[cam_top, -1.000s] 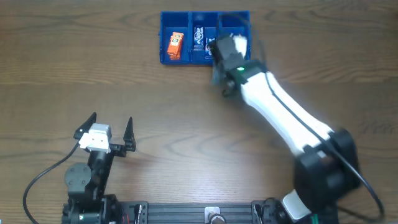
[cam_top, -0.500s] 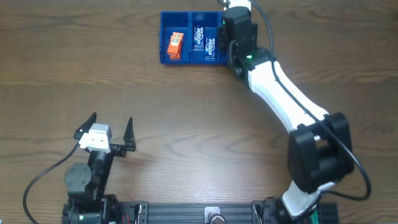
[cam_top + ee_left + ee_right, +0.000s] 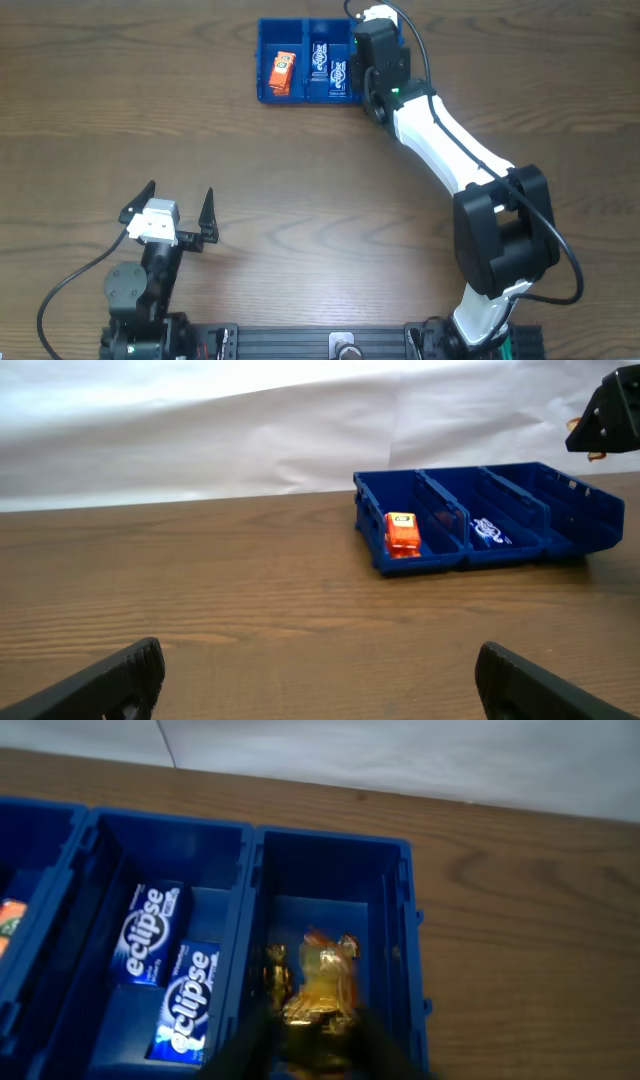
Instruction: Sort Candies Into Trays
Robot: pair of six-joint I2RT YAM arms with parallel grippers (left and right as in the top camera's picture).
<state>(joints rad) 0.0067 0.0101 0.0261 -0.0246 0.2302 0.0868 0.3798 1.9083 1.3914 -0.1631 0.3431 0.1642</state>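
Candy in gold wrap (image 3: 322, 982) hangs pinched in your right end effector (image 3: 318, 1042), closed on it just above the blue tray's (image 3: 408, 930) end compartment. Beside it, mint packs (image 3: 165, 970) and an orange candy (image 3: 283, 70) look sorted already. Releasing seems the only step left. Your left end effector (image 3: 180, 203) gapes wide, empty.

I take the tray (image 3: 263, 40) as my reference. It sits on the table (image 3: 300, 180), on the side far from the arm bases, with its three compartments running side by side. I find a boxed candy (image 3: 283, 72) in the left compartment. Two flat packs (image 3: 148, 932) lie in the middle compartment, one nearer the tray's far wall than the other. The right gripper (image 3: 318, 1045) stands over the right compartment with a wrapped candy (image 3: 320, 985) between its fingers. The left gripper (image 3: 180, 205) is well apart from the tray, to its near left.
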